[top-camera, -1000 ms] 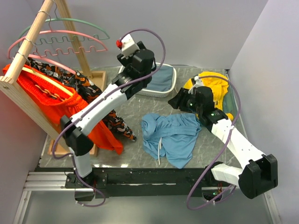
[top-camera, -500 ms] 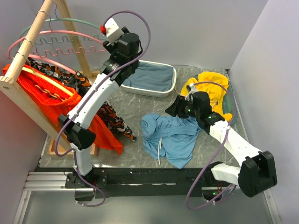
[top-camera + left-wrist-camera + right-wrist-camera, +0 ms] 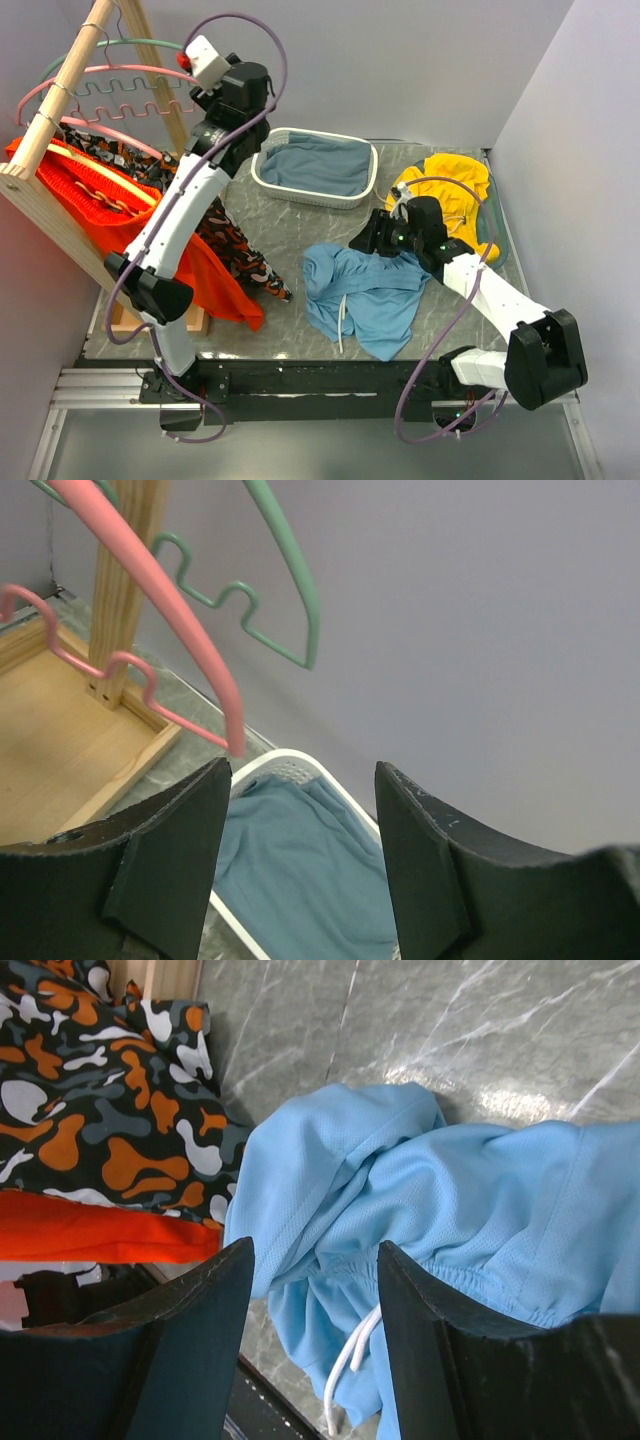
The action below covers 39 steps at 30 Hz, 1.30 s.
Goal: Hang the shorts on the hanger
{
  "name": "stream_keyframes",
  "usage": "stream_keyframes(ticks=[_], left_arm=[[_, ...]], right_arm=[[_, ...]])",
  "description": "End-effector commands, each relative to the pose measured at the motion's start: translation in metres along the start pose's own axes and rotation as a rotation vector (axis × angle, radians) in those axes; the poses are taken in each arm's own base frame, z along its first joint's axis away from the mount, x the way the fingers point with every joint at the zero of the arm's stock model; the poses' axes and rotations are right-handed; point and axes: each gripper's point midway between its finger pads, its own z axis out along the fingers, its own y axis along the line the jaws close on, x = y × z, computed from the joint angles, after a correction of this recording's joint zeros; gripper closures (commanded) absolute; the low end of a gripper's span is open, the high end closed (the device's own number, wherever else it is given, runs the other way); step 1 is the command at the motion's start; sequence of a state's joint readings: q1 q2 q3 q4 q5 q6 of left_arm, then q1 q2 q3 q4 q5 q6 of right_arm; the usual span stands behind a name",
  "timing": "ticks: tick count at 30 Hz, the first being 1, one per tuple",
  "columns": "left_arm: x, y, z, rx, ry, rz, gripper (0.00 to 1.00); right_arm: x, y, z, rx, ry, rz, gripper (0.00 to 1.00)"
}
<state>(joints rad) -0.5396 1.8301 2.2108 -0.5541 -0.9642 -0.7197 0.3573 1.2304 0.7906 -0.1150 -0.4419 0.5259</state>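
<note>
light blue shorts (image 3: 365,295) crumpled on the marble table (image 3: 300,225) near its front edge, right gripper (image 3: 315,1255) low over them, fingers apart, pink hanger (image 3: 190,630) hung on the wooden rack (image 3: 60,100) under a green hanger (image 3: 285,570), left gripper (image 3: 300,780) raised beside its tip, fingers apart, above a white basket (image 3: 280,762)

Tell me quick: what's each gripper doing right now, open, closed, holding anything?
Left gripper: open, empty, near the pink hanger.
Right gripper: open, empty, over the shorts.
</note>
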Motion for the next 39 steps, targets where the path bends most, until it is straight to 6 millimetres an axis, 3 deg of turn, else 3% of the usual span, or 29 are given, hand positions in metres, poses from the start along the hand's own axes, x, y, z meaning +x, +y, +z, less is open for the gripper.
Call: stream_keyframes(ticks=[1, 7, 39], left_arm=[[-0.042, 0.006, -0.006, 0.029, -0.012, -0.109, 0.36], [-0.048, 0.020, 0.003, 0.028, 0.014, -0.145, 0.37], [-0.057, 0.032, 0.062, -0.035, -0.096, -0.204, 0.42]], right_arm=[[-0.010, 0.013, 0.001, -0.055, -0.010, -0.027, 0.40], [-0.008, 0.011, 0.004, -0.054, 0.003, -0.020, 0.40], [-0.002, 0.004, 0.010, -0.030, 0.034, -0.015, 0.40]])
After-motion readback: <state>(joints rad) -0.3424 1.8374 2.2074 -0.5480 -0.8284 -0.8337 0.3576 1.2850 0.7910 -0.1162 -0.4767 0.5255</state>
